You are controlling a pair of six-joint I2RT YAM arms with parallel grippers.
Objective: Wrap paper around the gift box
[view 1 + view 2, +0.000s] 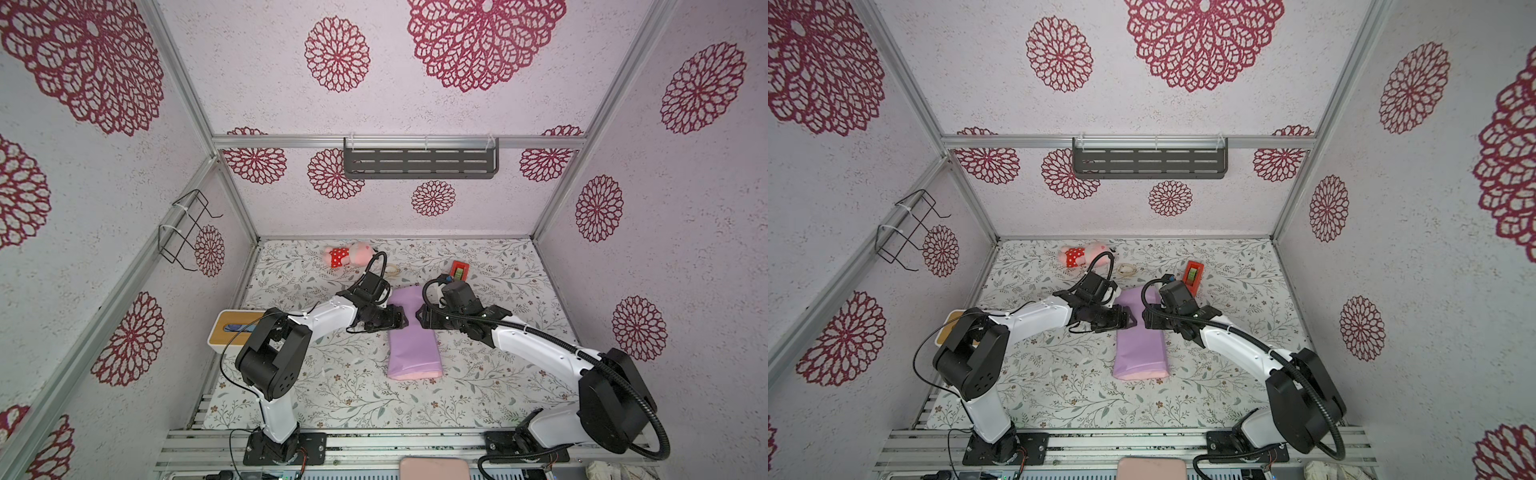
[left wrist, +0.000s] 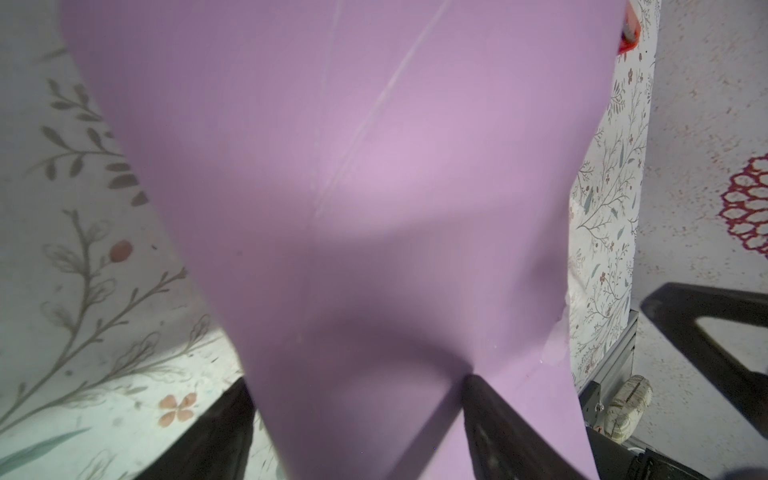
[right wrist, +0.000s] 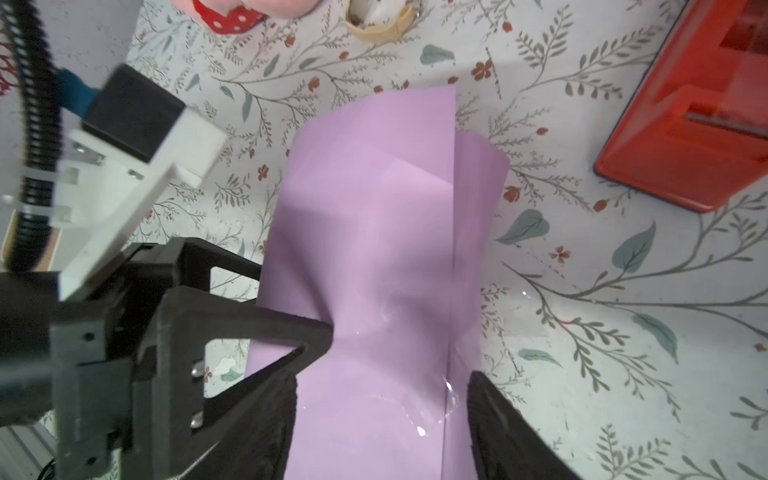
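the paper [image 1: 413, 345] lay folded into a long lilac bundle in the middle of the surface [image 1: 332, 386]. the left tool [image 1: 400, 319] stood released, spread across it, one fingertip [image 2: 478, 392] pressing in. the right tool [image 1: 419, 318] straddled it; whether it was grasping could not be told.

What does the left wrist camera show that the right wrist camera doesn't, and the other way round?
Only left wrist: a pale crumpled bundle past the table edge. Only right wrist: a doll in a red dotted dress and a cream strap. Both: the lilac paper on the floral table cover.
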